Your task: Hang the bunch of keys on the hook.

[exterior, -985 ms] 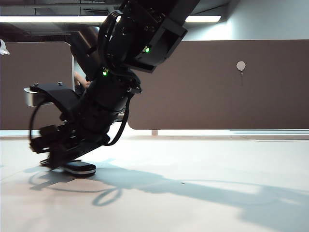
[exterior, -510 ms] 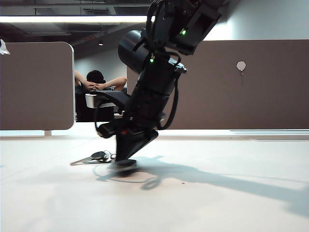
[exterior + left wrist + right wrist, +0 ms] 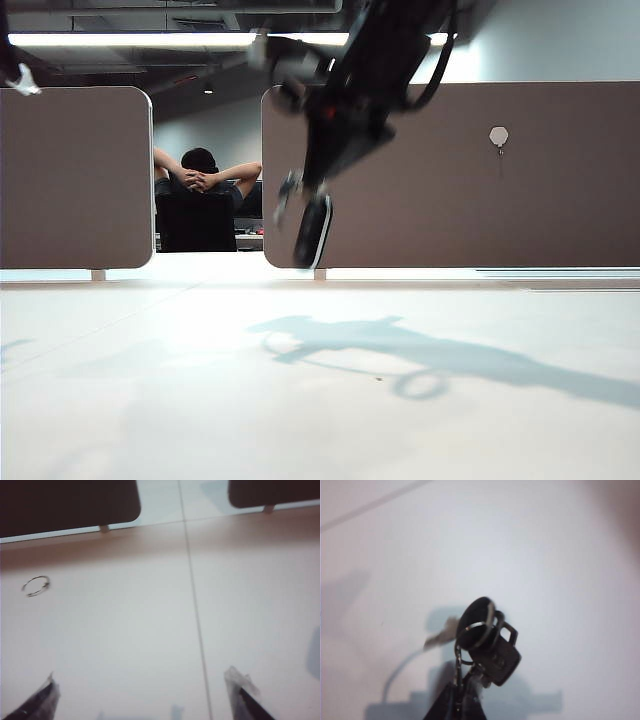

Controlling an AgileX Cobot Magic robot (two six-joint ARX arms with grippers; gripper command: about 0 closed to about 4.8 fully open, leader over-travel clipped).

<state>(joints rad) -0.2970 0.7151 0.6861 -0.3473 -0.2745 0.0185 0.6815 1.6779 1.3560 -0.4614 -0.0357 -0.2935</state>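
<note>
The right gripper (image 3: 312, 180) was clamped on the ring end of the keys (image 3: 311, 230), holding the bunch clear of the table (image 3: 320, 400), high in the exterior view and just left of centre. The black fob dangled below the fingers, its long axis close to vertical with a slight tilt, and a smaller key showed beside it. In the right wrist view the keys (image 3: 487, 632) hung from the tip of the closed right gripper (image 3: 462, 690), the fob seen end-on over the pale tabletop, a dark-headed key against it.

The hook (image 3: 499, 140) sat on the brown panel (image 3: 560, 180) at the back, well to the right of the bunch and somewhat higher than the fob. So the target lay to the right and beyond the held keys, and the carry looked set to run rightward and toward the panel, with the ring needing to come level with the thin prong under the pale disc. The right arm was by far the nearer to the hook.

The left gripper (image 3: 142, 700) stood spread wide and empty, only its two fingertips (image 3: 40, 700) in the left wrist view, over bare table near a loose ring (image 3: 36, 586). A seated person (image 3: 200, 185) was visible behind the panels.
</note>
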